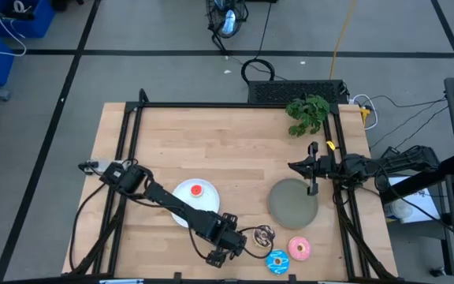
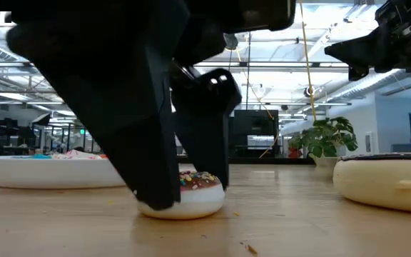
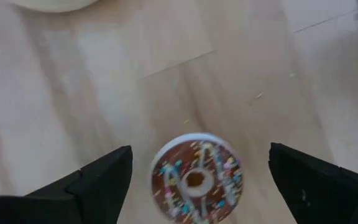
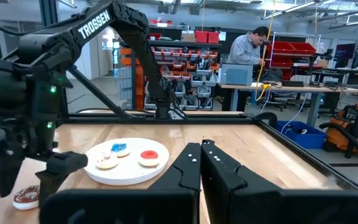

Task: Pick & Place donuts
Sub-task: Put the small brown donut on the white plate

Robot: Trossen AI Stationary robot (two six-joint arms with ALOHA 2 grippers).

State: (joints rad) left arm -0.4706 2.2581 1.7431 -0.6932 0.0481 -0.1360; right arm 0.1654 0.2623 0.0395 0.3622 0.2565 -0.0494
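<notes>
Chocolate-sprinkled donut [image 3: 196, 178] flat on wood; blue donut [image 1: 277, 262], pink donut [image 1: 299, 249] beside; small red donut [image 1: 197, 189] on white plate

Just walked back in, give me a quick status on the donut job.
Left gripper open, fingers straddling chocolate-sprinkled donut on the table. Right gripper shut, parked over grey plate. Nothing blocking.

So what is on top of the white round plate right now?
The white round plate holds three small donuts: a red-iced donut, a blue-iced donut and a white-iced donut. From above, the left arm covers part of the plate.
</notes>
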